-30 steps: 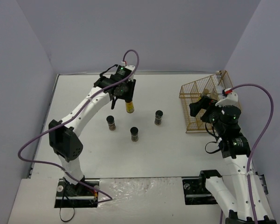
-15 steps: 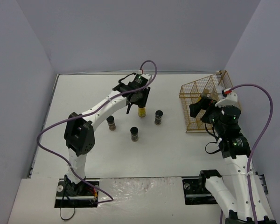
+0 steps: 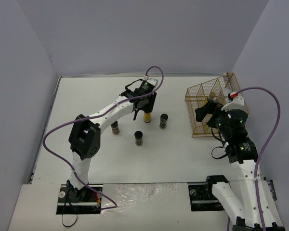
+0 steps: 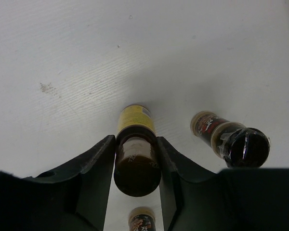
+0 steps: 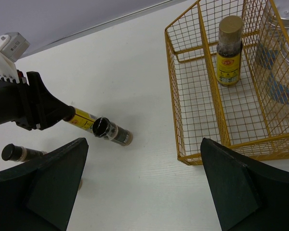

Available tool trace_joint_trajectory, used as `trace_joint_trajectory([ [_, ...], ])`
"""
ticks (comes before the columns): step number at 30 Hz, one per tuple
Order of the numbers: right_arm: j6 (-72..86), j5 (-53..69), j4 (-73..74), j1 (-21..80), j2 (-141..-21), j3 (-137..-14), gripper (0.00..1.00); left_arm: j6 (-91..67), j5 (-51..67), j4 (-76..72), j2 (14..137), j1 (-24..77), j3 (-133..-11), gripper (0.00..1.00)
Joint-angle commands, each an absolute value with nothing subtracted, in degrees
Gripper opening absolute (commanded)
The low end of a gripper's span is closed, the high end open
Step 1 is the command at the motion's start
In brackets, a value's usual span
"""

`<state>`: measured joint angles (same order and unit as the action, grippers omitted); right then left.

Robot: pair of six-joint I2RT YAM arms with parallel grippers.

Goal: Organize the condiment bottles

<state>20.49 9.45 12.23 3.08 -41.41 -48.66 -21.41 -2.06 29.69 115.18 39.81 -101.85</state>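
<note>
Nearest, a dark jar [image 3: 139, 138] w/ left dark jar [image 3: 115, 128] and right dark jar [image 3: 164, 121] stand loose on the counter [image 3: 86, 96], unsorted. Just behind, left tool [image 4: 135, 138] pinches the held yellow bottle [image 4: 135, 115] near its cap, prob. for carrying to the basket [image 5: 183, 159]; can't tell if its base touches down. Right tool [image 5: 143, 142] is spread wide and empty beside the basket, prob. on standby. Inside, the stowed yellow bottle [image 5: 229, 50] is upright w/ the clear blue-label jar [image 5: 282, 62] in the next compartment; no label text legible.

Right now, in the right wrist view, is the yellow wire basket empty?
No: a slim yellow-labelled bottle stands upright inside the wire basket.
</note>
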Motion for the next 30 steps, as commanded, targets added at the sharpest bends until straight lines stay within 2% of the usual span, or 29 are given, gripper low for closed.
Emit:
trace_joint_trajectory([
  [1,19.9,10.6,8.8,3.3,-41.8,-48.9,1.00,-22.5,-3.2,26.1,112.0,40.3,-103.1,0.52],
  [5,19.9,11.7,8.2,3.4,-42.7,-49.5,1.00,-23.0,-2.9,27.6,110.5,40.3,-104.8,0.68],
  [12,21.3,17.1,2.1,4.2,-46.9,-50.5,1.00,-23.1,-4.9,30.6,103.2,40.1,-108.4,0.75],
  [16,19.8,16.8,-0.6,7.3,-52.1,-52.0,1.00,-23.7,-7.4,30.8,96.3,38.0,-106.1,0.81],
  [19,16.3,12.3,-2.4,15.7,-57.4,-53.9,1.00,-24.5,-7.7,30.0,89.7,33.9,-98.9,0.82],
  [27,8.9,9.0,-10.6,26.8,-73.0,-57.9,1.00,-24.3,-10.1,31.3,69.4,20.8,-81.5,0.96],
  [30,7.1,7.3,-13.2,30.5,-78.1,-59.2,1.00,-21.7,-12.2,32.3,61.8,18.5,-75.8,0.97],
])
